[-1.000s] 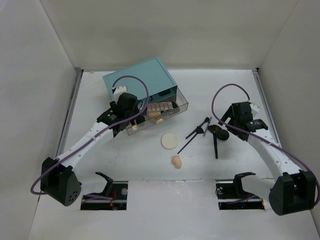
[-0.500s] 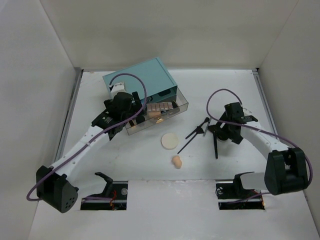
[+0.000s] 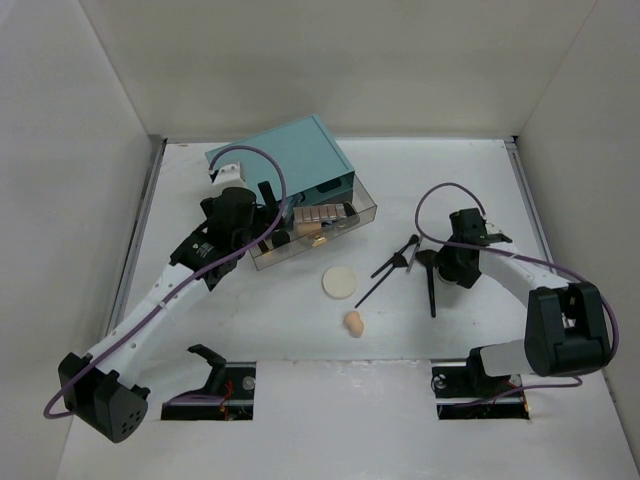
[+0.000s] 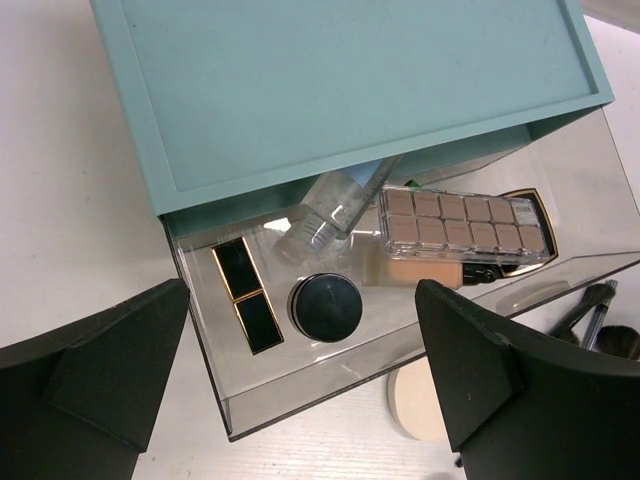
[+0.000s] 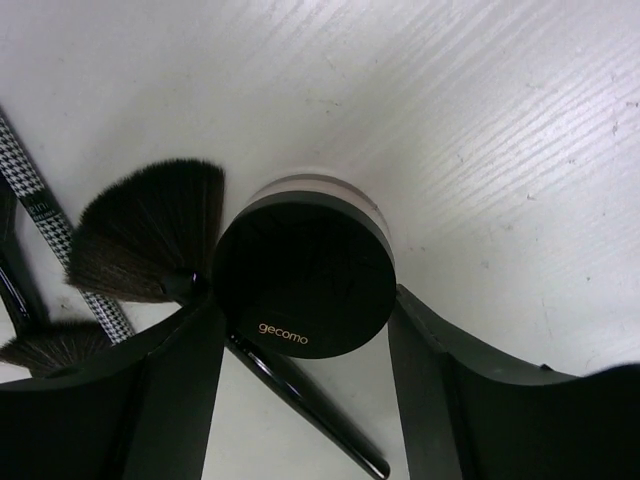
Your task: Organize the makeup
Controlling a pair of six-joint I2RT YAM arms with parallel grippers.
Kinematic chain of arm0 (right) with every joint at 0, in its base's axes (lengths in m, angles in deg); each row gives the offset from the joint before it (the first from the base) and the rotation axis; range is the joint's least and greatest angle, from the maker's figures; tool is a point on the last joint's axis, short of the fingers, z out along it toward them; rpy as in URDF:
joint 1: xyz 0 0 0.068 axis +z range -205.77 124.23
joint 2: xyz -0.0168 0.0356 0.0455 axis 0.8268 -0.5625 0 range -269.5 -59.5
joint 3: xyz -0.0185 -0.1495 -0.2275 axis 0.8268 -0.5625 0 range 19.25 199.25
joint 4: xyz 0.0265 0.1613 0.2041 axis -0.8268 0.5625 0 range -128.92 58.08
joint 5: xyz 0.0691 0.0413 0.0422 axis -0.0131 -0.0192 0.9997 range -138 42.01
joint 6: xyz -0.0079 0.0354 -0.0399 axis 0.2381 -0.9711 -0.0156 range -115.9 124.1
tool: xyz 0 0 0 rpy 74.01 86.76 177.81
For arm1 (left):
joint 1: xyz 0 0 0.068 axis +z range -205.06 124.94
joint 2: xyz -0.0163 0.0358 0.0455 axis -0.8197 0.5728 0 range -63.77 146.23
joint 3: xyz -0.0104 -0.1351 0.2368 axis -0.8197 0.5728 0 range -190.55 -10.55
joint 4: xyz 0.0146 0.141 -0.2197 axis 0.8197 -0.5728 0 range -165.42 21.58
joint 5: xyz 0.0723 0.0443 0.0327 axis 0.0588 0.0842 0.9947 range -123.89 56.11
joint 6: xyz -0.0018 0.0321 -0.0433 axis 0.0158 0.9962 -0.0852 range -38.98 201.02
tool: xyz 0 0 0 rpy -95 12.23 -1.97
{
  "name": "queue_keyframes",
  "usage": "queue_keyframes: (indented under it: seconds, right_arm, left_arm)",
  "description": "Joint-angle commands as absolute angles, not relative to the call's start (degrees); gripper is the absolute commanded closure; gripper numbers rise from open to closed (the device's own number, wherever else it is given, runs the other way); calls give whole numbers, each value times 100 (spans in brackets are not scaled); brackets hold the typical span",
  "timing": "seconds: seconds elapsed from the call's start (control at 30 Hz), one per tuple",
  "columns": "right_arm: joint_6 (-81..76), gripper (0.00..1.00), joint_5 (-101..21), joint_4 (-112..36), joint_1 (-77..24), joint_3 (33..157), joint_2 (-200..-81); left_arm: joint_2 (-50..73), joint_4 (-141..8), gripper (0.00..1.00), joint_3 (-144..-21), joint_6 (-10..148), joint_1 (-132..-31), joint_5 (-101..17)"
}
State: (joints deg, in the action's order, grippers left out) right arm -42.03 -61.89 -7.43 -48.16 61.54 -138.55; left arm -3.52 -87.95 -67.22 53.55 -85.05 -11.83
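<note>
White tabletop (image 3: 470, 170), boxed in by plain white walls, is carrying a teal box (image 3: 285, 160) with its clear drawer (image 3: 365, 210) standing pulled out. Lying in the drawer are a palette (image 4: 460, 220), a clear bottle (image 4: 335, 205) and a black round compact (image 4: 325, 305). The left tool (image 4: 303, 290) is hanging over that drawer with its jaws spread wide and nothing between them. The right tool (image 5: 305, 305) is sitting low on the tabletop, well apart from the drawer, its fingers flanking a black round jar (image 5: 300, 270). They are actually pinching it. A fan brush (image 5: 150, 235) is resting against the jar's side, and a thin black handle (image 5: 300, 420) is running just beside its lower edge. The cream puff (image 3: 340, 282) and peach sponge (image 3: 353, 322) are waiting loose near the middle. The risk is looking like this: a shallow or off-centre pinch on the smooth round lid is likely to let the jar squirt out sideways, and any lift is liable to drag the touching brush along. The left arm parked over the drawer is also crowding the likely drop spot.
</note>
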Motion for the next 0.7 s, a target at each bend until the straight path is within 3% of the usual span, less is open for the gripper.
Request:
queue_keyframes:
  seconds: [0.0, 0.1, 0.13, 0.37, 0.67]
  right_arm:
    - [-4239, 45, -6250, -1132, -4958, 6179, -13782]
    - [-4117, 65, -6346, -1115, -4932, 6275, -13589]
    - [-4047, 66, -6399, -1071, -4905, 6372, -13466]
    - [-3405, 68, -6505, -1000, -3818, 7820, -12946]
    - [-2297, 67, -6013, -991, -2067, 10712, -15079]
  left_arm:
    - [-347, -8732, 0, -6874, 5421, -8516, -1139]
    - [-356, -8732, 0, -6874, 5421, -8498, -1157]
    - [-374, -8723, 0, -6874, 5421, -8489, -1166]
    - [-681, -8671, 0, -6540, 5430, -8480, -1192]
    - [-1261, -8723, 0, -6241, 5456, -8191, -1210]
